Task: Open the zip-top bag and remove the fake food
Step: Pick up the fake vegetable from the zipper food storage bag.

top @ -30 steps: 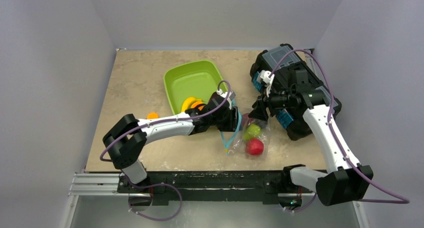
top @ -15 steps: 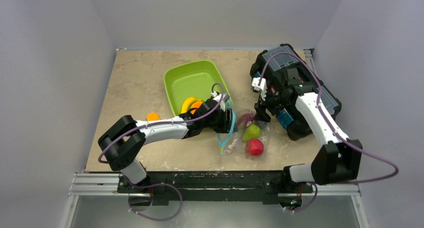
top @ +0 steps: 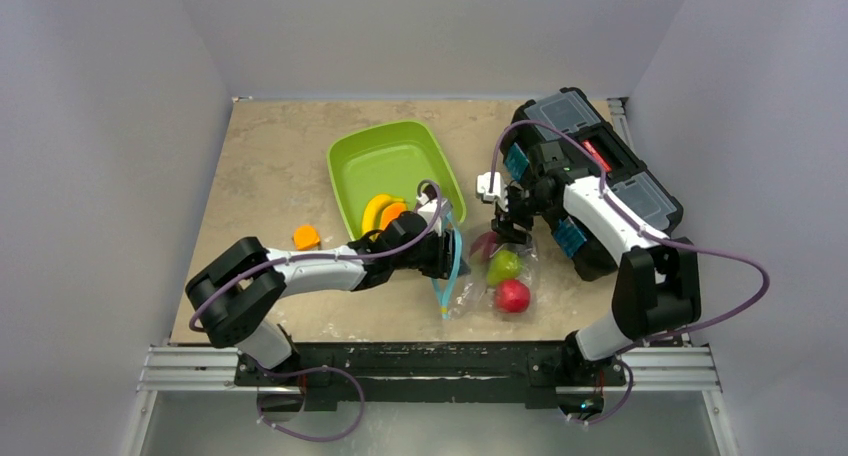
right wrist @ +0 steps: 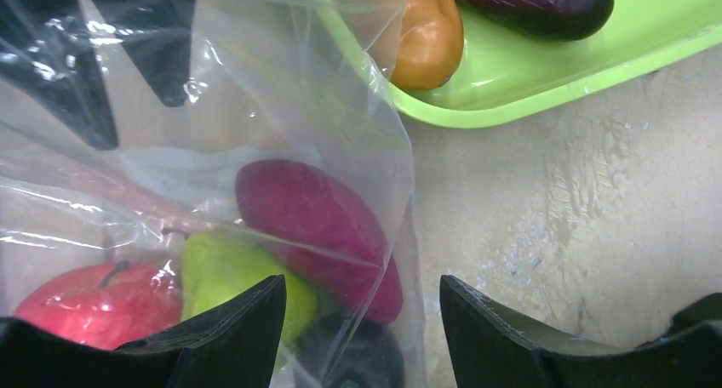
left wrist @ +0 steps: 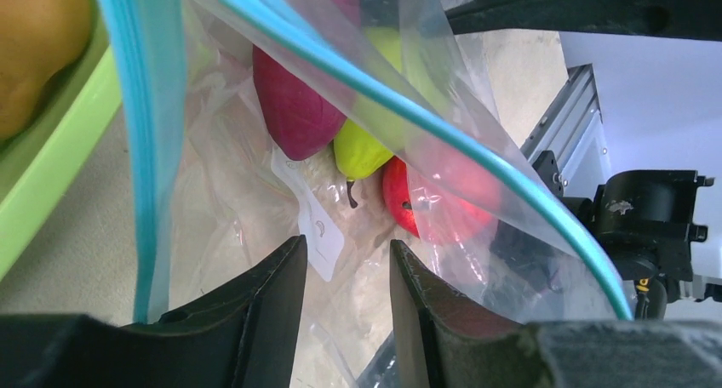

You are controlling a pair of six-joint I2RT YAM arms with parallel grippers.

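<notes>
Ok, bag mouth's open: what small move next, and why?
Probably ease the left claw deeper into the zip-top bag and close on the pear. Its fingers stand apart between the parted zip strip, and the pear lies straight ahead, the maroon piece and apple beside it. The right claw hangs open beyond.

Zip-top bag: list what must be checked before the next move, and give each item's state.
1. Mouth open: ok. The two halves of the zip strip stand apart on the zip-top bag.
2. Bag emptied: not ok. The maroon piece, pear and apple lie inside.
3. Reach: ok. The left gripper has its jaws apart at the mouth, facing the food.
4. Second arm: ok. The right gripper is over the bag, jaws apart.
5. Tray room: ok. The green tray has bare floor beyond the banana and orange piece.
</notes>
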